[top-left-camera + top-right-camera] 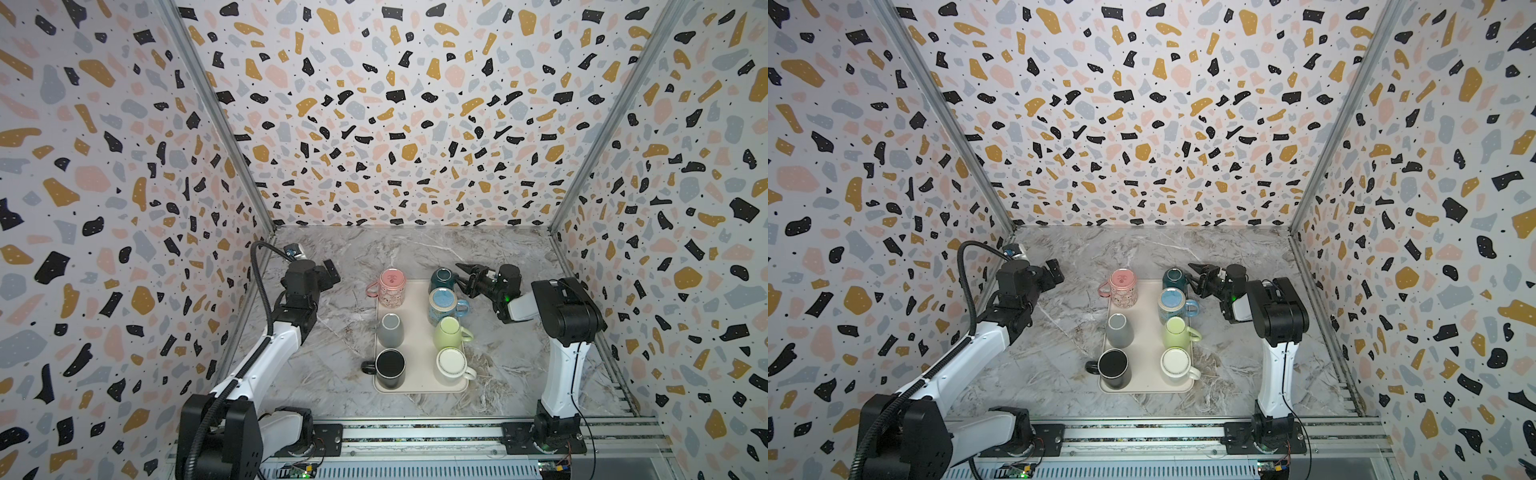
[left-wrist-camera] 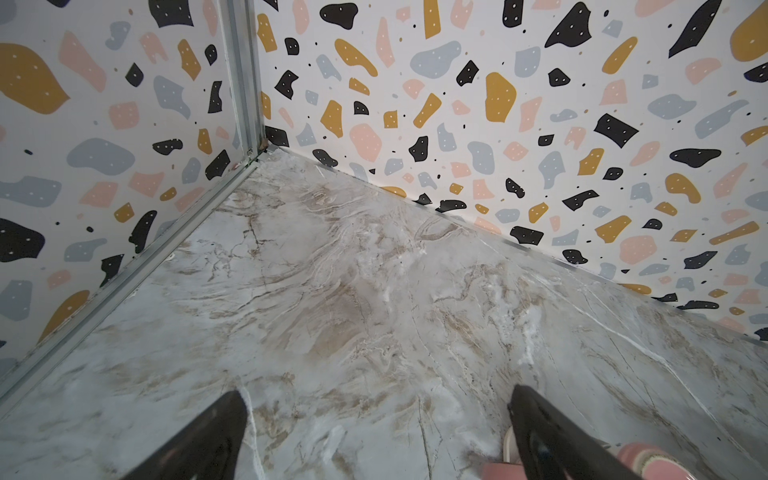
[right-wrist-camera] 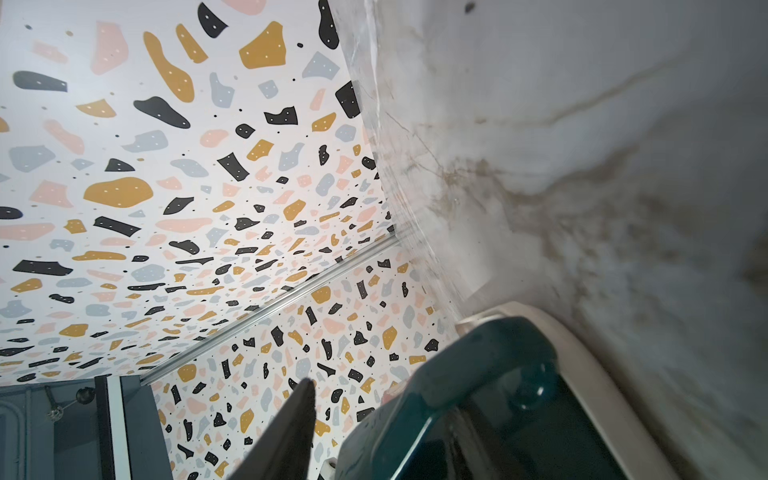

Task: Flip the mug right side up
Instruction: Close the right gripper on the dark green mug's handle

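Mug [image 1: 443, 279] sits bottom-up at the tray's [image 1: 417, 332] one o'clock; right pincer [image 1: 458, 277] straddles its handle [image 3: 478, 349], seemingly to flip it, grip unclear; left pincer [image 2: 376, 392] spread, idle.

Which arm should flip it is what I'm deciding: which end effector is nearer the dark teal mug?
Right. The right end effector sits at the handle of the dark teal mug; the left end effector hangs beyond the pink mug.

Cream tray [image 1: 419, 328] – on marble tabletop [image 1: 332, 345]; terrazzo walls [image 1: 395, 124].
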Controlling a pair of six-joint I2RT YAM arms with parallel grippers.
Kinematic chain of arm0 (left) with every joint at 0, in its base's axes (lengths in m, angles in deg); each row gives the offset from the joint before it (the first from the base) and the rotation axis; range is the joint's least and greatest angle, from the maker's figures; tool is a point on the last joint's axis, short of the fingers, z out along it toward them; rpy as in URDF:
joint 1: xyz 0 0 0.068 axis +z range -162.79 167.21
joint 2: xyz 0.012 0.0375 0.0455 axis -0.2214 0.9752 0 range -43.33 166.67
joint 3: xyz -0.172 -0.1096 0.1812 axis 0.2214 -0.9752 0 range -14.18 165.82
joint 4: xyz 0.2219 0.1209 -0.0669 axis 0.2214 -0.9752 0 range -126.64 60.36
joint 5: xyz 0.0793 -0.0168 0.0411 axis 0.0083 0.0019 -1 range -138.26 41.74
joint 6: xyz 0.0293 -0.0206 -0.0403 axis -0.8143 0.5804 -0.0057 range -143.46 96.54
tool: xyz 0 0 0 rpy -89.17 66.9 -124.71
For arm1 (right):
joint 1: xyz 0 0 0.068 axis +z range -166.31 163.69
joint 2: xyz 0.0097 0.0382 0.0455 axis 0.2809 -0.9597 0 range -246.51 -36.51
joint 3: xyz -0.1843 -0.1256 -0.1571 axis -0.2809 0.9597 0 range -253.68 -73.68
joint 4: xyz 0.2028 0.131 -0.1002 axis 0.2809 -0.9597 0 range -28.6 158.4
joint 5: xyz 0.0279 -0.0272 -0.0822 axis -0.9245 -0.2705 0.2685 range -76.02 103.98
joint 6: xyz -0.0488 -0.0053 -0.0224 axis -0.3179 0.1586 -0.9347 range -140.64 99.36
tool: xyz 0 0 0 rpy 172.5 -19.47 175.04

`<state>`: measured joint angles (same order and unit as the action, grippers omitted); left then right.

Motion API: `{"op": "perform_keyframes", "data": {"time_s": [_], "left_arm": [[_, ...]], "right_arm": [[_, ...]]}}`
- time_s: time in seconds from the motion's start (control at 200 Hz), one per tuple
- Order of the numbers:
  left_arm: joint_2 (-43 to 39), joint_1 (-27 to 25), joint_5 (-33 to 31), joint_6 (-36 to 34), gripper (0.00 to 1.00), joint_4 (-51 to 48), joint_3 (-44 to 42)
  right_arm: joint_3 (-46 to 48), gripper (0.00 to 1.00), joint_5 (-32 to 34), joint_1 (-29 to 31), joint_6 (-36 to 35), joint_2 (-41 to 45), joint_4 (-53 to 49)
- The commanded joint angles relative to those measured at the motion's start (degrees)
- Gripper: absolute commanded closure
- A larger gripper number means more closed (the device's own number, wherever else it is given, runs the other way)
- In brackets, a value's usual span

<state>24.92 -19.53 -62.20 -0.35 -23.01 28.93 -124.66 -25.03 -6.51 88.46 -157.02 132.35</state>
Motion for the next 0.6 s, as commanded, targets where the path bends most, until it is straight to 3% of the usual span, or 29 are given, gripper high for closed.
{"op": "perform_keyframes", "data": {"time_s": [0.0, 0.37, 0.596], "left_arm": [[0.2, 0.4, 0.1, -1.3, 0.00, 0.3, 1.8], [0.4, 0.4, -0.1, -1.7, 0.00, 0.0, 1.6], [0.5, 0.4, -0.4, -2.1, 0.00, -0.3, 1.6]], "right_arm": [[-2.1, 0.50, 0.0, 0.6, 0.6, -0.6, 0.7], [-5.0, 0.54, -0.1, 1.3, 1.2, -3.4, 0.5], [-6.0, 0.64, -0.2, 1.7, 1.9, -4.9, 1.3]]}}
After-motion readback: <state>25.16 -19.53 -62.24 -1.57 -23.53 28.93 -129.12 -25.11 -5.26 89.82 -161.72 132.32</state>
